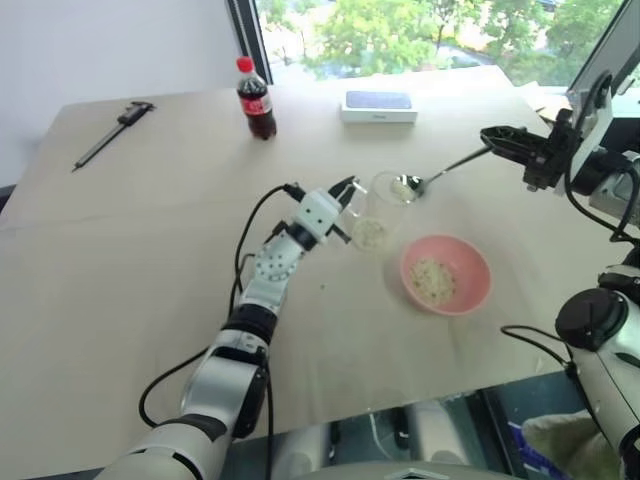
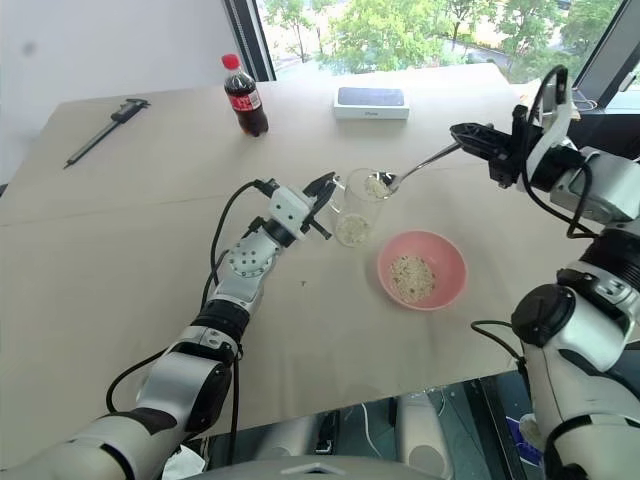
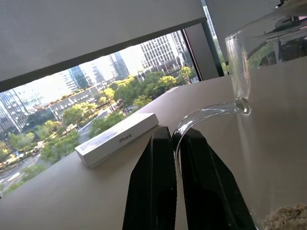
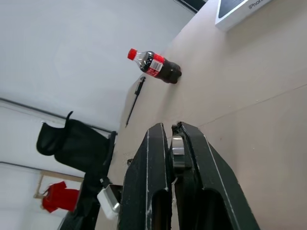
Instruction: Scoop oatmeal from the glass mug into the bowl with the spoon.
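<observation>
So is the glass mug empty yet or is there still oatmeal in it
Not empty. The glass mug holds a clump of oatmeal at its bottom, seen through the clear wall.

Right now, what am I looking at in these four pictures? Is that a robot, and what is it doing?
Yes, it is a robot with two arms. Two pictures come from its head, looking down at a table. The other two come from cameras on its wrists, so you see black fingers up close.

The left end effector pinches the handle of a glass mug with oatmeal at the bottom. The right end effector holds a spoon, whose tip carries some oatmeal at the mug's rim.

A pink bowl beside the mug already has oatmeal in it. Farther back are a cola bottle, a white phone box and a black measuring tool.
</observation>
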Motion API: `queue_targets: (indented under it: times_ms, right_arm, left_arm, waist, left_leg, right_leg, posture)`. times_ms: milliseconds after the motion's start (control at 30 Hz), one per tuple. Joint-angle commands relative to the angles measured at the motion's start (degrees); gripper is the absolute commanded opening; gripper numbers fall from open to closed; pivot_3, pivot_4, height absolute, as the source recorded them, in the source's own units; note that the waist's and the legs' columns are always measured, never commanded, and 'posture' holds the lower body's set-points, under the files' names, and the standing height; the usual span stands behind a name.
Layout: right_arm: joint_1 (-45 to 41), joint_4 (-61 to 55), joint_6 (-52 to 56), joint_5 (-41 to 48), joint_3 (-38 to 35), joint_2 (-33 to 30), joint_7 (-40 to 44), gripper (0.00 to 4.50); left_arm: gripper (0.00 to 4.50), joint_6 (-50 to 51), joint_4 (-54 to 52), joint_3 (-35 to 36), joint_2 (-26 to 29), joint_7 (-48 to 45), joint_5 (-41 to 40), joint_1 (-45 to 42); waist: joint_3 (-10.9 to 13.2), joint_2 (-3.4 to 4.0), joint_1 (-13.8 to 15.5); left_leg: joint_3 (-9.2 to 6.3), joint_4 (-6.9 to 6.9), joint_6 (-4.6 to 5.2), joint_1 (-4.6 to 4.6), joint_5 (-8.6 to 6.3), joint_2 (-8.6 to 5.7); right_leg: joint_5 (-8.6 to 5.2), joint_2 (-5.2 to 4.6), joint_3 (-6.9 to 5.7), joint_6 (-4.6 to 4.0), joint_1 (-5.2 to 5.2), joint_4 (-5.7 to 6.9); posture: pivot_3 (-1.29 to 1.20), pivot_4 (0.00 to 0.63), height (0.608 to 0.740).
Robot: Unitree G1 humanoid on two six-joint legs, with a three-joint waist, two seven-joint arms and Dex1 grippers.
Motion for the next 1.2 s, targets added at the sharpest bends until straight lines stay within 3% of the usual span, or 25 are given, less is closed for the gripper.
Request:
queue_targets:
  times_ms: [33, 200, 400, 900, 1200]
  right_arm:
    - [-0.18, 1.69, -0.29, 7.57, -0.60, -2.59, -1.92, 0.00]
    - [2.74, 3.22, -3.48, 16.31, 2.03, -4.60, -6.68, 0.00]
    - [11.28, 0.74, -11.62, 33.23, 6.95, -7.42, -14.90, 0.00]
    - [29.29, -6.90, -7.93, 33.37, 10.82, -18.18, 1.36, 0.00]
    - [33.11, -21.34, -16.33, 33.37, 19.20, -22.46, -0.02, 0.00]
  left_arm:
    - [0.03, -1.08, -0.59, -0.22, -0.13, -0.40, -0.35, 0.77]
    - [0.03, -1.08, -0.63, -0.31, -0.17, -0.70, -0.53, 0.84]
    - [0.03, -1.09, -0.90, -0.36, 0.14, -1.21, -0.85, 1.58]
    - [0.03, -0.08, -1.63, 0.77, 1.54, -1.04, -1.87, 2.91]
    - [0.03, 1.66, -3.66, 0.97, 1.39, -0.31, -2.46, 4.19]
  waist:
    - [0.00, 0.00, 0.00]
    - [-0.01, -0.01, 0.02]
    - [-0.02, -0.02, 0.01]
    - [-0.13, 0.10, 0.00]
    - [-0.16, 0.15, -0.01]
  left_leg:
    - [0.02, 0.00, 0.01, 0.00, 0.00, 0.01]
    - [0.05, 0.00, 0.05, 0.02, -0.03, 0.04]
    - [0.11, 0.06, 0.09, 0.02, -0.05, 0.06]
    - [0.05, 0.14, 0.38, 0.38, -0.22, 0.18]
    - [0.16, 0.21, 0.44, 0.40, -0.25, 0.18]
  right_leg:
    - [0.00, 0.00, 0.01, 0.00, 0.00, 0.00]
    - [0.00, 0.03, 0.02, 0.00, 0.03, -0.01]
    - [0.01, 0.02, 0.06, 0.02, 0.05, -0.03]
    - [0.19, 0.15, 0.04, 0.30, 0.80, -0.92]
    - [0.25, 0.14, 0.16, 0.40, 0.80, -0.95]
  posture:
    - [0.00, 0.150, 0.740]
    - [0.00, 0.150, 0.740]
    - [0.00, 0.150, 0.740]
    - [0.00, 0.150, 0.740]
    - [0.00, 0.150, 0.740]
